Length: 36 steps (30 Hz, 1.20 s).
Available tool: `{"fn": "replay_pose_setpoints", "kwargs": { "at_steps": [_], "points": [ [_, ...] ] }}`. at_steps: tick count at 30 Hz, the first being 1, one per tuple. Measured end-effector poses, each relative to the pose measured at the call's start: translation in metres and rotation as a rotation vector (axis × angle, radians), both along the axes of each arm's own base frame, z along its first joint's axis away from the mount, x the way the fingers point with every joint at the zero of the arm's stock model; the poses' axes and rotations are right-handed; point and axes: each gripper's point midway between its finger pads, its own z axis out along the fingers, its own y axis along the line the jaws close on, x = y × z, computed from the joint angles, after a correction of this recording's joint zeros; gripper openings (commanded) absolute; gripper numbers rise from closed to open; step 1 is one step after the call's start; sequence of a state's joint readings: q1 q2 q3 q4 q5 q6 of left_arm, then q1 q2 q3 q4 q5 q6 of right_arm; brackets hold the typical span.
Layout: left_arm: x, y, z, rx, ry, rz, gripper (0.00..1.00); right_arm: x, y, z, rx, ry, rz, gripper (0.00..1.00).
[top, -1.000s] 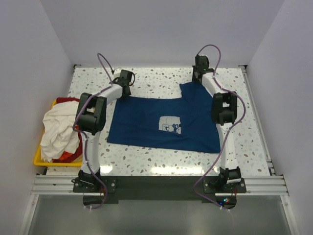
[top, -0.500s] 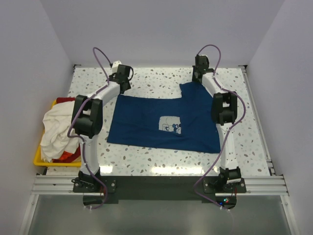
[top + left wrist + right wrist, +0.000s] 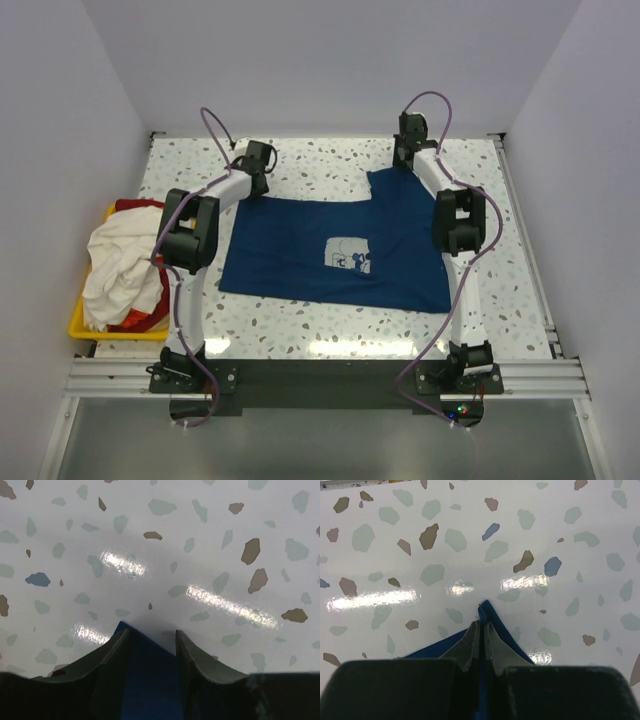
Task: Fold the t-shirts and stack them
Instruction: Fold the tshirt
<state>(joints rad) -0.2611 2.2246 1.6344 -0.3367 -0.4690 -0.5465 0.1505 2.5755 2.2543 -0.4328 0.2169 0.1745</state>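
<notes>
Navy t-shirt (image 3: 330, 250) flat mid-worktop (image 3: 300, 325), print up. At 9 o'clock, cream-white shirt (image 3: 115, 265) and red shirt (image 3: 135, 205) heaped in yellow bin (image 3: 82, 322). At 11 o'clock, left fingers (image 3: 110, 655) spread, straddling navy corner. At 1 o'clock, right fingers (image 3: 467, 645) clenched on far-right corner.

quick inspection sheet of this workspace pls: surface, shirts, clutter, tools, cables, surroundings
surface: speckled white terrazzo table, glossy
job's things: navy blue cloth t-shirt spread flat, print up; cream-white cloth t-shirt and red cloth t-shirt heaped in yellow plastic bin
clutter: nothing seen
tools: left tool open astride a navy corner; right tool shut on a far corner
cables: purple cables loop along both arms
surroundings: plain white walls
</notes>
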Motion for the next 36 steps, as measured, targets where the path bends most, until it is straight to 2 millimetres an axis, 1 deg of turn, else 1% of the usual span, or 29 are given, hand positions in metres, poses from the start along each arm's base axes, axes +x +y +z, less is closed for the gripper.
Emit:
{"fn": "replay_pose_setpoints", "kwargs": {
  "at_steps": [4,10,16,18,19,22,26,29,31,33,36],
  "points": [
    [0.002,-0.001,0.002,-0.008,-0.007,0.008,0.43,-0.001,0.000,0.000,0.000,0.002,0.000,0.00],
    [0.000,0.000,-0.001,-0.005,0.006,0.013,0.36,-0.001,0.000,0.000,0.000,0.002,0.000,0.00],
    [-0.001,0.001,-0.001,0.001,0.007,0.017,0.22,-0.002,0.000,0.002,0.001,0.006,0.002,0.00],
    [-0.001,0.002,0.000,0.003,0.009,0.016,0.19,-0.003,0.000,0.003,0.001,0.006,0.002,0.00],
    [-0.001,0.002,0.000,0.004,0.010,0.016,0.13,-0.003,0.000,0.004,0.001,0.005,0.002,0.00],
    [-0.001,0.002,0.001,0.006,0.011,0.013,0.06,-0.004,0.000,0.004,0.002,0.008,0.002,0.00],
    [-0.001,0.002,0.001,0.008,0.014,0.014,0.01,-0.007,-0.001,0.005,0.002,0.014,-0.001,0.00],
    [-0.001,0.002,0.002,0.010,0.013,0.014,0.00,-0.009,-0.002,0.014,0.008,0.008,-0.007,0.00],
    [0.000,0.003,0.003,0.012,0.010,0.016,0.00,-0.009,-0.003,0.026,0.014,-0.009,-0.013,0.00],
    [0.002,0.003,0.006,0.013,0.005,0.017,0.00,-0.011,-0.005,0.044,0.020,-0.033,-0.023,0.00],
    [0.007,0.003,0.013,0.017,-0.012,0.022,0.00,-0.016,-0.009,0.081,0.034,-0.082,-0.034,0.00]
  ]
}}
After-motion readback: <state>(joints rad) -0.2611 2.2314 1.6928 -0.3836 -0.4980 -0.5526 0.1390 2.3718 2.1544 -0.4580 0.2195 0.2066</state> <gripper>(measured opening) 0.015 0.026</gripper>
